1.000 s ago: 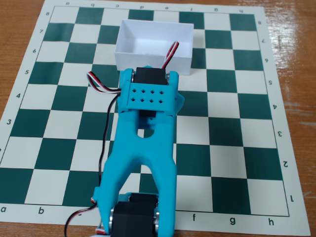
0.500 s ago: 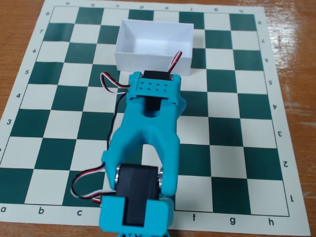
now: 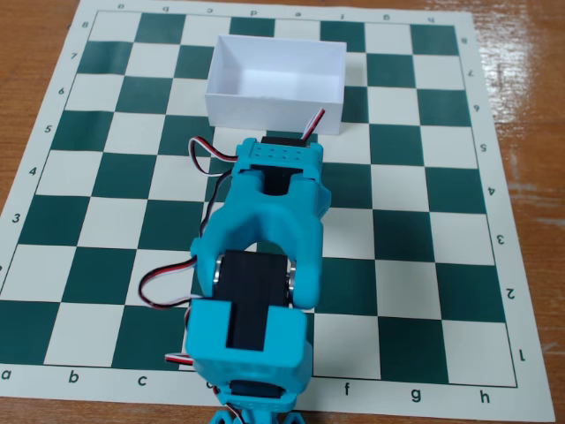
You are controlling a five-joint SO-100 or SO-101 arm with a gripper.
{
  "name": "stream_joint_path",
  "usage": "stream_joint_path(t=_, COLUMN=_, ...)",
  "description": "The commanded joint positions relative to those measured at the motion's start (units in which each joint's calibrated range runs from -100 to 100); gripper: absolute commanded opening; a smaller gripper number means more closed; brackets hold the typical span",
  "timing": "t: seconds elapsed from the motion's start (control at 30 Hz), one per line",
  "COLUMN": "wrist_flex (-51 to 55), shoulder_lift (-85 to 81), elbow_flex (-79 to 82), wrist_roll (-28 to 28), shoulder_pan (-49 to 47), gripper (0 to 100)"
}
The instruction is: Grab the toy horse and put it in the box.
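Note:
The white open-top box stands on the far part of the chessboard, and its floor shows plain white. The toy horse is out of view. My turquoise arm is folded over the board's middle. Its perforated wrist block sits just in front of the box's near wall. The gripper points down under the arm, so its fingers are hidden and I cannot see whether they hold anything.
A green-and-cream chessboard mat covers the wooden table. Red, white and black servo cables loop out on the arm's left. The elbow servo and lower link hide the near squares around columns c to e.
The arm has folded down toward the board. The wrist block has drawn a little away from the box, and the elbow servo has risen into full view.

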Motion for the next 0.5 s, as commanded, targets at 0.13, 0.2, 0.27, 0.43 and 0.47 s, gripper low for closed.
stream_joint_path(t=0.13, wrist_flex=-2.27, shoulder_lift=2.72, elbow_flex=-0.76, wrist_roll=-0.78, shoulder_pan=-2.23, gripper=22)
stream_joint_path(t=0.2, wrist_flex=-2.52, shoulder_lift=3.07, elbow_flex=-1.04, wrist_roll=-0.97, shoulder_pan=-2.80, gripper=7)
stream_joint_path(t=0.27, wrist_flex=-3.02, shoulder_lift=3.34, elbow_flex=-1.04, wrist_roll=-1.27, shoulder_pan=-3.30, gripper=0)
stream_joint_path(t=0.43, wrist_flex=-1.11, shoulder_lift=0.59, elbow_flex=-2.22, wrist_roll=-0.78, shoulder_pan=-3.59, gripper=0)
stream_joint_path(t=0.47, wrist_flex=-0.44, shoulder_lift=-1.09, elbow_flex=-2.77, wrist_roll=-0.24, shoulder_pan=-3.16, gripper=0)
